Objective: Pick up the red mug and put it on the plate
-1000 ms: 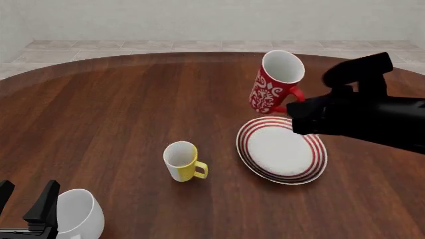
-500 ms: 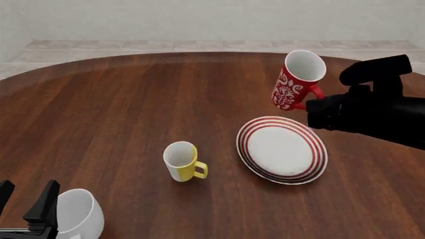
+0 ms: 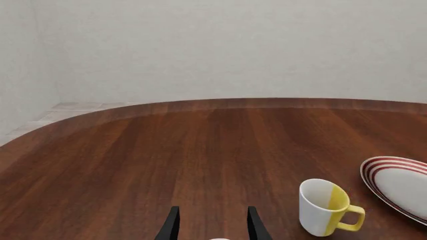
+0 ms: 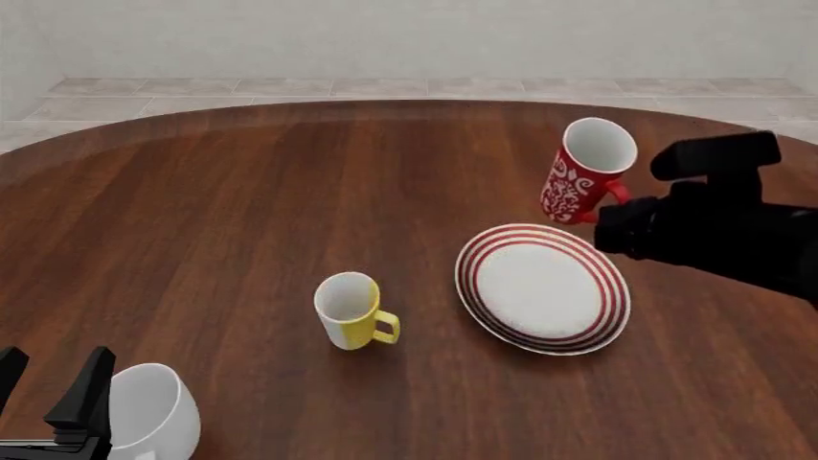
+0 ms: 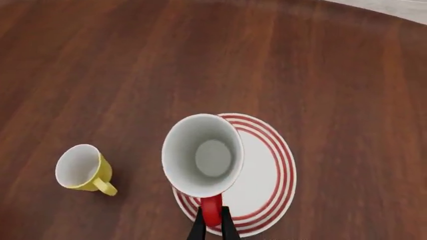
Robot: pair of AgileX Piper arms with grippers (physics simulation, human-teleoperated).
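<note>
The right gripper (image 5: 212, 226) is clamped on the red handle of the tall red mug with white ornamental pattern (image 4: 584, 173), its fingers (image 5: 197, 230) closed narrowly against the handle. The red mug is held in the air, tilted, with its white interior visible. In the front view it sits just beyond the far right edge of the round white plate with concentric red rings (image 4: 542, 287); in the right wrist view it overlaps the plate's rim. The plate lies flat on the dark wooden table (image 4: 230, 220). A small yellow-and-white mug (image 4: 351, 310) stands upright to the left of the plate, apart from it. The left gripper (image 4: 52, 398) rests at the near left corner, well away from the plate, fingers (image 3: 171, 226) spread apart, with a plain white mug (image 4: 151, 414) touching it.
</note>
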